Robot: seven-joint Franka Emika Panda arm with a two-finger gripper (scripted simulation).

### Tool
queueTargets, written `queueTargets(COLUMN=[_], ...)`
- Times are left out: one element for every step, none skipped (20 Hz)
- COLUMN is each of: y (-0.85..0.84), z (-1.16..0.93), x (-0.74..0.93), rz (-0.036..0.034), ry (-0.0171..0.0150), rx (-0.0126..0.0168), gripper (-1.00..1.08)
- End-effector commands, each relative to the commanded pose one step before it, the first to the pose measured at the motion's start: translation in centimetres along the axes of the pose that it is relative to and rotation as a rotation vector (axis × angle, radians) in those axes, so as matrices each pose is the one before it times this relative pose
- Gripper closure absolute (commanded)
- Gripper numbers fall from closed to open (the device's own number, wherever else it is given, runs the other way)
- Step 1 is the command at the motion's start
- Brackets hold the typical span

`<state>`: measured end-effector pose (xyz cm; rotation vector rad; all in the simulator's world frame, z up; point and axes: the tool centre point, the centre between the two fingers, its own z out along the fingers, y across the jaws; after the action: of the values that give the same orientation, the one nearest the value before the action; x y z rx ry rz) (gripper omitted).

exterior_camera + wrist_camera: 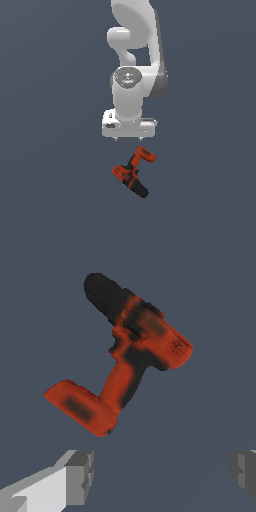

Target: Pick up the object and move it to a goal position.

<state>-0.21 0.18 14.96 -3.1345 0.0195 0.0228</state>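
Note:
The object, a red-orange and black drill (132,172), lies on its side on the flat floor, its black chuck pointing toward the exterior view's lower right. In the wrist view the drill (131,356) fills the middle, with its red handle base nearest one finger. My gripper (129,138) hangs open just behind the drill in the exterior view, not touching it. The wrist view shows the gripper (162,476) with its two grey fingertips (80,476) spread wide and nothing between them. No mark of the goal position shows in either view.
A plain dark blue-grey floor (50,200) fills both views. The arm's white links (132,55) rise behind the gripper in the exterior view.

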Motion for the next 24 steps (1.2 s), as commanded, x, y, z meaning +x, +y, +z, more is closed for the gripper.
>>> queueTargets(y=[0.001,-0.039,-0.101,-0.167,-0.239,-0.252,-0.193,-0.131,-0.062,0.013,0.018,0.018,-0.014,-0.032,-0.037,-0.037,-0.043,-0.049,-0.059,-0.064,-0.071,-0.077,-0.084,-0.089], z=[0.0,-0.001,-0.002,-0.003,-0.006,-0.008,-0.009,-0.009,-0.009,-0.002,0.012,0.016,0.028,0.04,0.054,0.068,0.081,0.093,0.105,0.116,0.129,0.141,0.154,0.166], x=[0.0,0.003,0.009,0.014,0.021,0.022,0.017,0.011,0.005,-0.002,-0.001,0.003,0.008,0.011,0.015,0.018,0.021,0.025,0.029,0.033,0.037,0.041,0.046,0.05], rz=[0.0,-0.00119,-0.00329,-0.00545,-0.00765,-0.00786,-0.00579,-0.00364,-0.00137,0.00069,0.0,-0.00118,-0.00291,-0.00444,-0.00577,-0.00699,-0.00827,-0.00951,-0.0108,-0.01201,-0.0133,-0.01458,-0.01589,-0.0172], ry=[0.0,-0.00003,-0.00011,-0.00019,-0.00026,-0.00027,-0.00021,-0.00014,-0.00007,0.00002,0.0,0.00004,-0.00002,-0.00004,-0.00004,-0.00004,-0.00003,-0.00002,-0.00001,0.00001,0.00004,0.00008,0.00013,0.00019], rx=[0.0,0.0001,0.00032,0.00052,0.00073,0.00075,0.00054,0.00033,0.00011,-0.00007,0.0,0.0002,0.00036,0.00055,0.00073,0.00089,0.00107,0.00124,0.00142,0.0016,0.0018,0.00199,0.0022,0.00242], gripper=[-0.6,-0.6,-0.6,-0.6,-0.6,-0.6,-0.6,-0.6,-0.6,-0.6,-0.6,-0.6,-0.6,-0.6,-0.6,-0.6,-0.6,-0.6,-0.6,-0.6,-0.6,-0.6,-0.6,-0.6])
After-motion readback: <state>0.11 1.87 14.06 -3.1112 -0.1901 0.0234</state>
